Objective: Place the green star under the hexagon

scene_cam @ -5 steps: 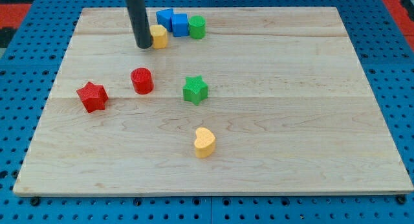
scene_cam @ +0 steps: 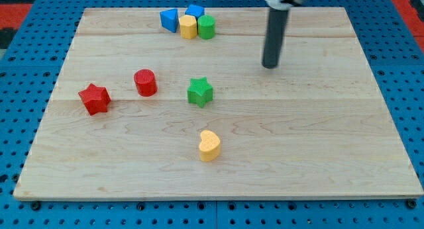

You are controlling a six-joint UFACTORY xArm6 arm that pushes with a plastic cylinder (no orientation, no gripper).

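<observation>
The green star (scene_cam: 199,92) lies near the board's middle. The yellow hexagon (scene_cam: 189,27) sits at the view's top in a tight cluster, with a blue block (scene_cam: 169,19) to its left, a second blue block (scene_cam: 194,11) behind it and a green cylinder (scene_cam: 206,27) to its right. My tip (scene_cam: 269,66) rests on the board to the right of the cluster and up-right of the green star. It touches no block.
A red cylinder (scene_cam: 145,82) and a red star (scene_cam: 94,98) lie on the left of the wooden board (scene_cam: 331,143). A yellow heart (scene_cam: 209,145) lies below the green star. Blue pegboard surrounds the board.
My tip has moved from beside the yellow hexagon far to the right. The hexagon now sits further right, between a blue block and the green cylinder, and one blue block has shifted up.
</observation>
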